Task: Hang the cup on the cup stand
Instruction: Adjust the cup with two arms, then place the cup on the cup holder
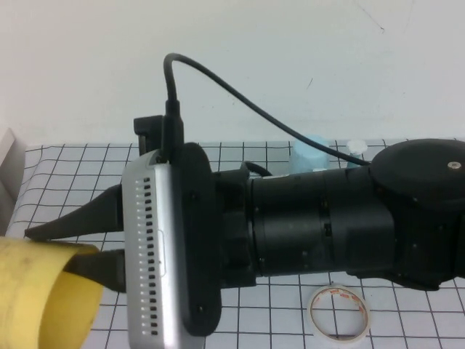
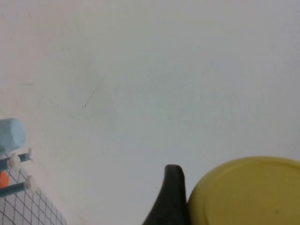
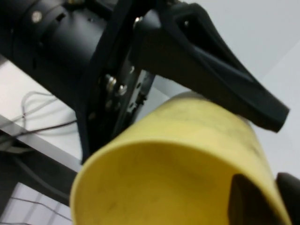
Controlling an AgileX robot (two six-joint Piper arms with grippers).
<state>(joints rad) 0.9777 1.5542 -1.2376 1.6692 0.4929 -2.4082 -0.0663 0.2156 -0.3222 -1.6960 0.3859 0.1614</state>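
**Cup aloft on its side, pinched at the rim**

My right pincer (image 1: 54, 251) is closed narrow on the cup (image 1: 40, 298), one finger inside the mouth and one outside. My left pincer (image 2: 169, 199) lies against the cup's base end; I cannot tell whether it grips. I judge the cup light, thin and smooth. Its taper would slide out of a side squeeze, so the rim wall is the place to hold. A tape roll (image 1: 314, 309) carries red marks too small to read. Beyond stand a blue cup (image 1: 311, 151) and the stand (image 2: 14, 186), close together.
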